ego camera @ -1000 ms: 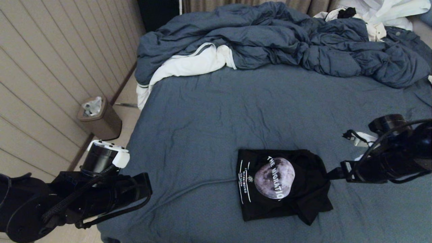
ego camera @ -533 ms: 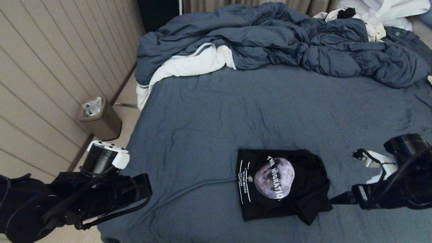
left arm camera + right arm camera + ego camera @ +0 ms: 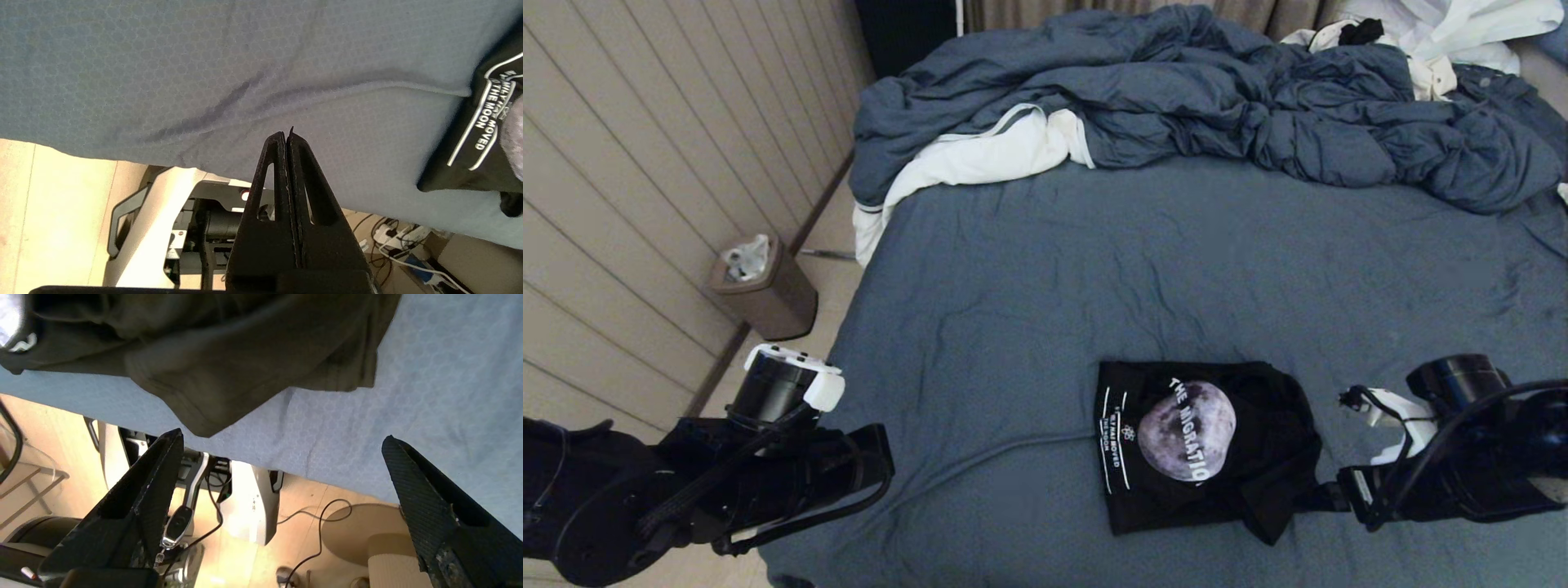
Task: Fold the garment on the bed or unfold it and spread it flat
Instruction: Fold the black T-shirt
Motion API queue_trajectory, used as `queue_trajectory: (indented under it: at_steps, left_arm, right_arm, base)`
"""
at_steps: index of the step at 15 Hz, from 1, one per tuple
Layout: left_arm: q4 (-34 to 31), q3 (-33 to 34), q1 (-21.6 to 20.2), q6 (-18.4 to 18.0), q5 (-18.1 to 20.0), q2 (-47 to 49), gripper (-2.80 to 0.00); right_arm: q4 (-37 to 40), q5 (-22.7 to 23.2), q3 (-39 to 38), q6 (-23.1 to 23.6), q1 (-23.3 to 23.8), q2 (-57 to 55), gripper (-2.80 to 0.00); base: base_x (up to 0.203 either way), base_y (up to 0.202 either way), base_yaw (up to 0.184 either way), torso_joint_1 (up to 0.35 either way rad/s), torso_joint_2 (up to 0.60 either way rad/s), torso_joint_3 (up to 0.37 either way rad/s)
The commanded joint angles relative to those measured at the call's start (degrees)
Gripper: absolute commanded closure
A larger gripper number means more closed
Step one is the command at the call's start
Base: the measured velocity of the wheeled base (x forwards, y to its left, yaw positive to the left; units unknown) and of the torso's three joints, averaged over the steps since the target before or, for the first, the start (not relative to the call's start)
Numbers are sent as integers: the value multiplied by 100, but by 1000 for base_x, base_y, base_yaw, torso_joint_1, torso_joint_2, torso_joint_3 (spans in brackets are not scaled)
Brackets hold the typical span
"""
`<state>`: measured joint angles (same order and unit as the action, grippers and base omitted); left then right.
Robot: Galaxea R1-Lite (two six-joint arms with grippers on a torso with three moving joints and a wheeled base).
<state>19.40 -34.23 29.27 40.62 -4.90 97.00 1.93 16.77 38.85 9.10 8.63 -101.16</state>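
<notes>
The black T-shirt (image 3: pixel 1205 445) lies folded into a rough rectangle near the bed's (image 3: pixel 1045 278) front edge, toward its right half, moon graphic (image 3: pixel 1186 430) facing up. Its left side looks neat and square; the right side is looser, with a sleeve or hem flap (image 3: pixel 1278 510) spilling toward the front edge.

It reads as a light, soft knit. It should drape and stretch rather than hold shape, so lifting one point would likely drag the stacked layers apart. The slate-blue sheet looks matte and slightly rumpled, so the shirt will probably slide with some friction, not glide.

The right gripper (image 3: pixel 282 473) sits low just beside the shirt's right side, jaws spread wide and empty, the loose flap (image 3: pixel 229 375) lying just ahead of them. That flap's doubled edge seems the natural place to pinch, taking only the layers meant to move.

The left gripper (image 3: pixel 288 136) hangs over the bed's front-left edge, well apart from the shirt, its fingers pressed together and holding nothing.
</notes>
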Motion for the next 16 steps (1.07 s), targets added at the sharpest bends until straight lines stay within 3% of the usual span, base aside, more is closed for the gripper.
queue_trajectory:
  at_steps: [1,5,12,16]
  left_arm:
    - [11,-5,0,25,-3,65,0]
    - [20,-13,9,25,6,144,0]
    - [20,-30,17,25,6,214,0]
    - [20,-22,53,25,6,214,0]
  right_arm:
    - [1,10,120,-58,-75,-249,-280]
    - [1,10,395,-221,-151,-546,-280]
    - [-1,145,584,-1000,-514,-233,-280]
    - [-324,130,649,-1048,-542,-641,-280]
  base:
    - [0,0,0,0,0,0]
    - [0,0,0,0,0,0]
    - [0,0,0,0,0,0]
    - [0,0,0,0,0,0]
